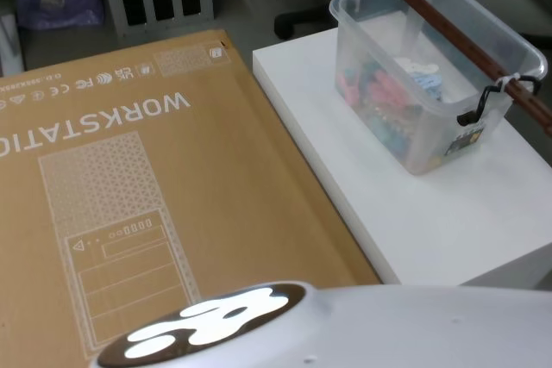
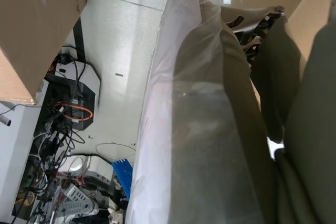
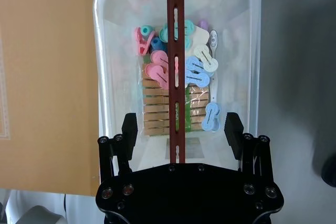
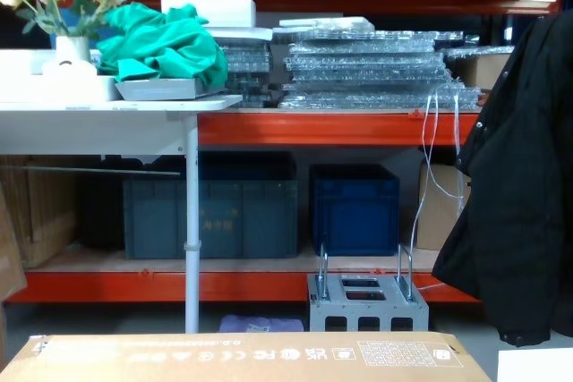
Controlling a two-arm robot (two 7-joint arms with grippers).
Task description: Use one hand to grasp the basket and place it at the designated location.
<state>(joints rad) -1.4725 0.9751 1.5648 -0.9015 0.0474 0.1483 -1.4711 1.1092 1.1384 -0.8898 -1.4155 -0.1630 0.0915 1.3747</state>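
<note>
One claw (image 3: 181, 129), the black right one seen in the right wrist view, hangs above the wide translucent-white plastic basket (image 3: 176, 61) with its two padded fingers (image 3: 129, 125) spread wide, one on each side of the long dark reddish-brown bar handle (image 3: 175, 51). The bar runs straight down the middle of the gap, which suggests the wrist is turned so that closing the fingers would pinch the bar across its narrow width; neither pad appears to touch it yet, so nothing is held.

In the head view the basket (image 1: 431, 84) stands upright on the white raised surface (image 1: 448, 221), toward its far end, with the handle (image 1: 457, 36) lying along the rim from end to end, fixed by white ties and black wire hooks at both ends. That mounting makes the bar the natural single-handed grip, and taking it near the middle should keep the tub level. Inside lie pastel plastic clothes pegs (image 3: 173, 59) and a bundle of wooden clips (image 3: 157, 106), a loose load that would slide if the basket tipped.

Beside the white surface lies a large flat brown cardboard box (image 1: 155, 196) printed with white lettering. The left arm, wrapped in clear plastic sheeting (image 2: 194, 129), is down beside the box facing the floor; whether its claw is spread or closed cannot be told.
</note>
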